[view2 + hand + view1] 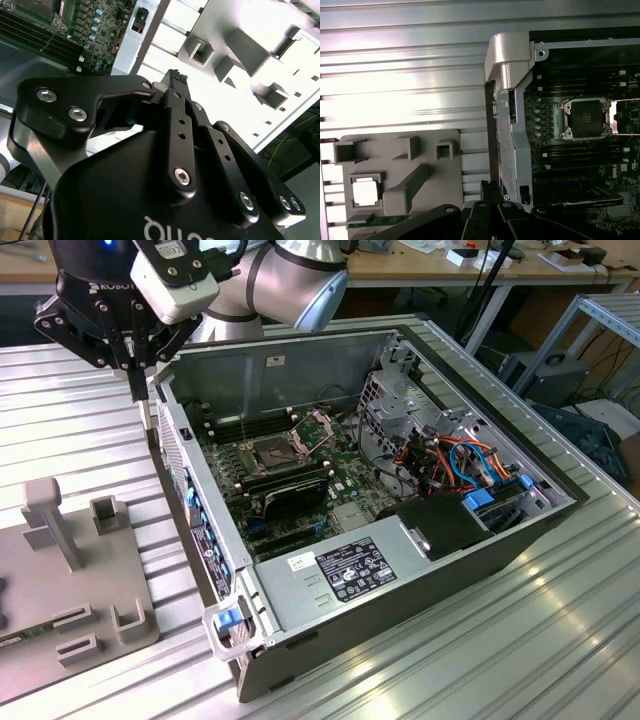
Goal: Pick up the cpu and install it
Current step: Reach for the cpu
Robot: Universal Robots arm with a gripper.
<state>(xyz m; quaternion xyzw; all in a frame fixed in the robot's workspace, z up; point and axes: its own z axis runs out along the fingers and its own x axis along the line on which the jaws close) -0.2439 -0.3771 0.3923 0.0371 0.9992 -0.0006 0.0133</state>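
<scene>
The cpu (365, 192), a small square chip with a pale silver top, lies flat in a pocket of the grey holder plate (400, 165) in the first wrist view. My gripper (149, 428) hangs over the ribbed table between that plate and the wall of the open computer case (200, 510). Its fingers are shut together with nothing between them, as both wrist views show (488, 186) (176, 76). The cpu socket (274, 450) on the motherboard stands open with its frame lifted; it also shows in the first wrist view (585, 118).
In the exterior view the grey holder plate (70, 580) has upright posts and brackets. Inside the case are long black memory sticks (290, 485), a black box (440, 523), coloured cables (470, 455) and a drive cage (400, 400). The case wall rises beside my gripper.
</scene>
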